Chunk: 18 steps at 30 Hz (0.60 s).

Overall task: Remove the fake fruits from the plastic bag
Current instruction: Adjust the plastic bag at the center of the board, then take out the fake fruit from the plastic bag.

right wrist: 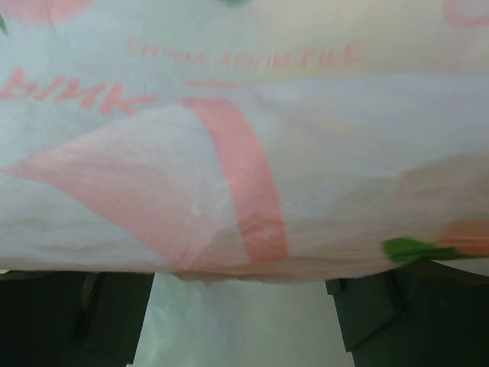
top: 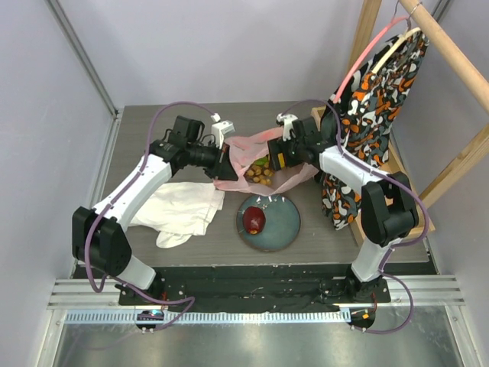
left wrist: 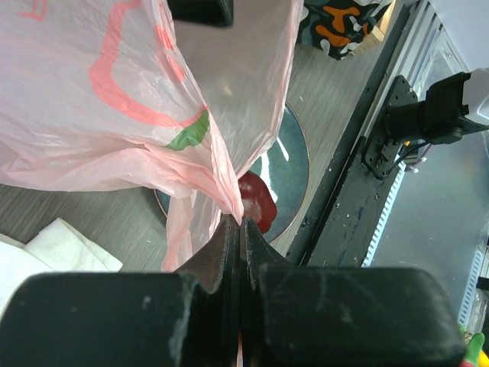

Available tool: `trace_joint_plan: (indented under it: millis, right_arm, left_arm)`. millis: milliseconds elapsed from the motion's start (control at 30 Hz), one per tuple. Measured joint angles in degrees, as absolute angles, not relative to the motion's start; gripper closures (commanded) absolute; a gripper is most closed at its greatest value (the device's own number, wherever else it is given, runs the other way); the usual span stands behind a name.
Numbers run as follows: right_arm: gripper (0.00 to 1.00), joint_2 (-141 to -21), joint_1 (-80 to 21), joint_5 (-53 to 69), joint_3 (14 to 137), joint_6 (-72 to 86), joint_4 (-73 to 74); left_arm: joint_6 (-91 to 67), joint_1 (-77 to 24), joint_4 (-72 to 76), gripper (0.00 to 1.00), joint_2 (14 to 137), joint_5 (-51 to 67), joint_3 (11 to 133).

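Observation:
The pink plastic bag (top: 244,147) lies behind the plate with its mouth held open. A bunch of brownish grapes (top: 260,175) and a yellow-green piece (top: 261,162) show inside it. A dark red apple (top: 254,221) lies on the blue plate (top: 284,229). My left gripper (top: 221,171) is shut on the bag's edge (left wrist: 229,195), lifting it; the apple (left wrist: 258,205) shows beyond its tips. My right gripper (top: 275,160) is at the bag's right rim, fingers (right wrist: 76,313) wide apart, with bag film (right wrist: 244,153) filling its view. The watermelon slice is hidden.
A white cloth (top: 183,208) lies left of the plate under the left arm. An orange-black patterned fabric (top: 370,95) hangs on a wooden rack (top: 451,53) at the right, close behind the right arm. The table's front edge (left wrist: 336,176) is near the plate.

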<state>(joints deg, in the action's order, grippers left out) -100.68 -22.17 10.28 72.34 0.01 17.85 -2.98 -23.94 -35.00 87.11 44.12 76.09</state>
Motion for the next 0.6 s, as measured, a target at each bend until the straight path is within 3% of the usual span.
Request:
trace_joint_plan:
  millis: [300, 600]
  right_arm:
    - [0.05, -107.8, -22.0, 6.9, 84.9, -4.7, 16.6]
    - [0.05, -120.0, -22.2, 6.1, 89.7, -10.7, 18.5]
  left_arm:
    - [-2.9, -24.0, -34.5, 1.0, 87.6, 44.1, 76.9]
    - [-2.5, -24.0, -34.4, 1.0, 88.3, 44.0, 78.5]
